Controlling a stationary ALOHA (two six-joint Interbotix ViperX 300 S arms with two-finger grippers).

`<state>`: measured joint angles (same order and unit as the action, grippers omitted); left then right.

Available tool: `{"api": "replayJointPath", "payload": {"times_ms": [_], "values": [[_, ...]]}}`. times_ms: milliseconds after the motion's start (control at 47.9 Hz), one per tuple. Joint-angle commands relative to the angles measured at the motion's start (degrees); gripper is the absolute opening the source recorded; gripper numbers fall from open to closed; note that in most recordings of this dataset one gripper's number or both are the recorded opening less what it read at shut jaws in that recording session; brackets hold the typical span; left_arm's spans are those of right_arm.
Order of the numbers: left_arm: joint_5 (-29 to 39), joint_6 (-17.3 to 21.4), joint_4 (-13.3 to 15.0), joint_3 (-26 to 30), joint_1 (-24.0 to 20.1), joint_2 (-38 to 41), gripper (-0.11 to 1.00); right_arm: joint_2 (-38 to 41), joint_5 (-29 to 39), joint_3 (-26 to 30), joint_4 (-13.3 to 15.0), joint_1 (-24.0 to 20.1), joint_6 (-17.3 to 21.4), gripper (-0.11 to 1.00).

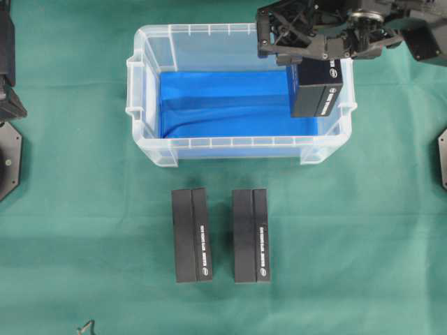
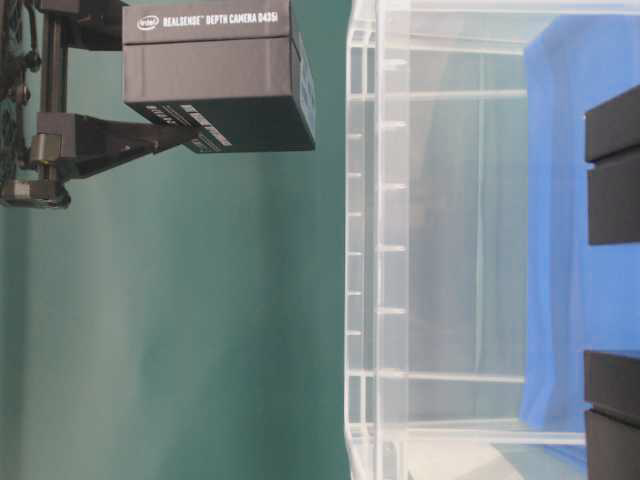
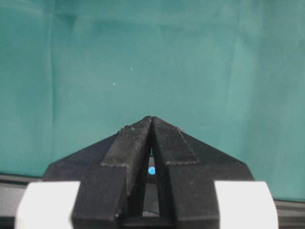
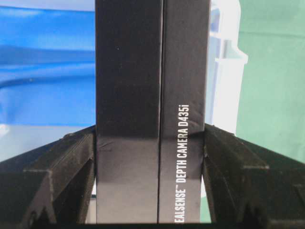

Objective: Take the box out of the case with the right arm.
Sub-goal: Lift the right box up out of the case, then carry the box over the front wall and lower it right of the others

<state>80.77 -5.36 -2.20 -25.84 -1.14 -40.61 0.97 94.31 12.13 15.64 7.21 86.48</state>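
Over the left edge of the green cloth (image 1: 70, 230), the left claw (image 3: 151, 125) has its two fingers pressed together, holding nothing. Toward the far middle of the cloth sits the clear case (image 1: 150, 150) with its blue lining (image 1: 223, 105); no box lies on the visible part of that lining. Near the front edge of the cloth, just before the case, two black boxes (image 1: 191, 235) (image 1: 251, 235) stand on edge side by side, a little apart. Above the case's right end, the right claw (image 4: 152, 143) is spread wide and pinches a black box (image 1: 318, 87) between its fingers (image 4: 71, 162), one against each broad side. From table level that box hangs clear above the case's rim, touching nothing but the claw.
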Motion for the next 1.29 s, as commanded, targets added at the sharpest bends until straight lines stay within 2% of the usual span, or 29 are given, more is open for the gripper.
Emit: {"api": "replayJointPath", "payload": {"times_ms": [0, 459, 897, 1272], "values": [[-0.3, -0.1, -0.1, 1.1, -0.1, 0.0, 0.0, -2.3, 0.2, 1.7, 0.4, -0.3, -0.2, 0.64], [-0.3, -0.1, -0.1, 1.1, -0.2, 0.0, 0.0, -2.3, 1.8, 1.6, 0.3, -1.0, -0.2, 0.64], [-0.3, 0.0, -0.1, 1.1, -0.2, 0.3, 0.0, -2.3, 2.7, 1.6, 0.4, -4.0, 0.9, 0.64], [-0.3, -0.1, -0.1, 1.3, -0.2, 0.6, 0.0, -2.3, 4.7, 1.6, 0.4, -10.5, 6.9, 0.64]]}}
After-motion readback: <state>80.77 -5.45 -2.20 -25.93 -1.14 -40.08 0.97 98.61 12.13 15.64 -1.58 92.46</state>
